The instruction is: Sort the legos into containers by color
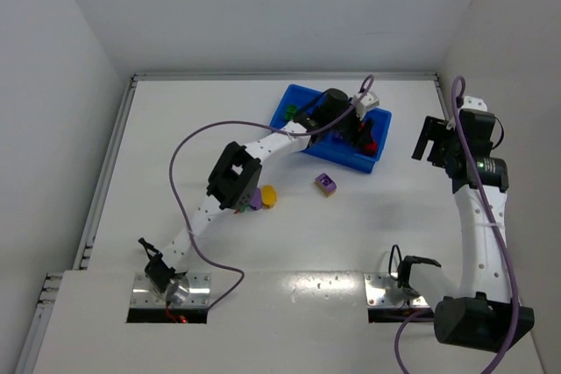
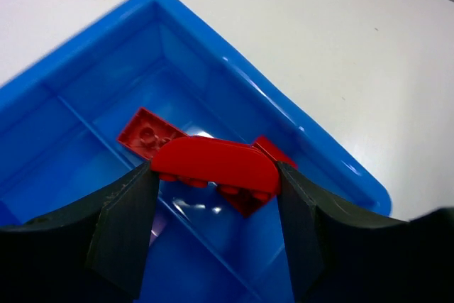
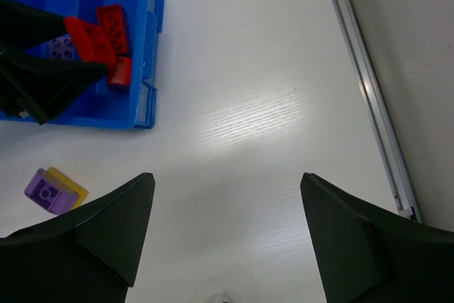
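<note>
The blue bin [image 1: 302,98] stands at the far middle of the table. My left gripper [image 2: 213,175] is shut on a red curved lego [image 2: 213,160] and holds it just above the bin's right-end compartment [image 2: 333,168], where two red legos [image 2: 147,135] lie. The right wrist view shows the held red lego [image 3: 89,39] between the left fingers [image 3: 42,83] inside the bin [image 3: 145,47]. My right gripper [image 3: 227,182] is open and empty above bare table, right of the bin. A purple-and-yellow stack [image 1: 326,184] lies in front of the bin.
A yellow lego [image 1: 269,194] and a purple one [image 1: 254,201] lie by the left arm's elbow. A green lego [image 1: 287,111] sits in the bin's left end and a purple one [image 3: 60,46] in a middle section. A rail [image 3: 369,83] runs along the table's right edge.
</note>
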Controlling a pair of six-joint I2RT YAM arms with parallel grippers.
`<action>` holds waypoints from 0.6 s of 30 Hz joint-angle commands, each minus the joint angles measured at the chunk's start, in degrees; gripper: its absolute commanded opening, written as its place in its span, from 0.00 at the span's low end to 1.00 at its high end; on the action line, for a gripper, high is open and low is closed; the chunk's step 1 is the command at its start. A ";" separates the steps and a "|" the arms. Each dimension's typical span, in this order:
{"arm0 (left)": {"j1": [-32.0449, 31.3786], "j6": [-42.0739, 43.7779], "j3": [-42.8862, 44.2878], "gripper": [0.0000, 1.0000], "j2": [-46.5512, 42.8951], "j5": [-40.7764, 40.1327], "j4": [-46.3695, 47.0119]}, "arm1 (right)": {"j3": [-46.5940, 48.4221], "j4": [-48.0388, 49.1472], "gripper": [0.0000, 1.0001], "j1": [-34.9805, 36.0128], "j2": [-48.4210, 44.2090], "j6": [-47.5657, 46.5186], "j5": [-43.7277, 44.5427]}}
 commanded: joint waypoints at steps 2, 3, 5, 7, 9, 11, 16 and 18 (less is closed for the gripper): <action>-0.13 1.36 2.38 0.49 0.10 -4.56 7.41 | 0.02 0.21 0.84 -0.82 0.20 1.22 -2.37; -0.13 1.36 1.77 0.52 0.10 -4.57 8.04 | 0.02 0.73 0.84 -0.82 0.20 1.22 -2.98; -0.13 1.89 1.77 0.61 0.10 -4.57 9.35 | 0.02 0.73 0.84 -0.82 0.73 1.22 -2.99; -0.13 1.89 1.77 0.77 0.10 -4.57 10.06 | -0.50 0.73 0.84 -0.82 0.73 1.22 -3.60; -0.13 1.89 1.77 0.87 0.10 -4.57 10.59 | -0.50 1.26 0.84 -0.82 0.73 1.22 -3.60; -0.13 1.89 1.77 0.96 0.10 -4.57 11.11 | -0.50 1.26 0.84 -0.82 0.73 1.22 -4.13; -0.13 1.89 -1.73 0.99 -4.37 -6.41 11.12 | -1.73 3.01 0.84 -0.30 1.78 -1.75 -7.10; 0.39 1.18 -6.30 0.99 -11.10 -6.41 14.08 | -2.87 3.54 0.84 -0.29 1.79 -6.58 -8.78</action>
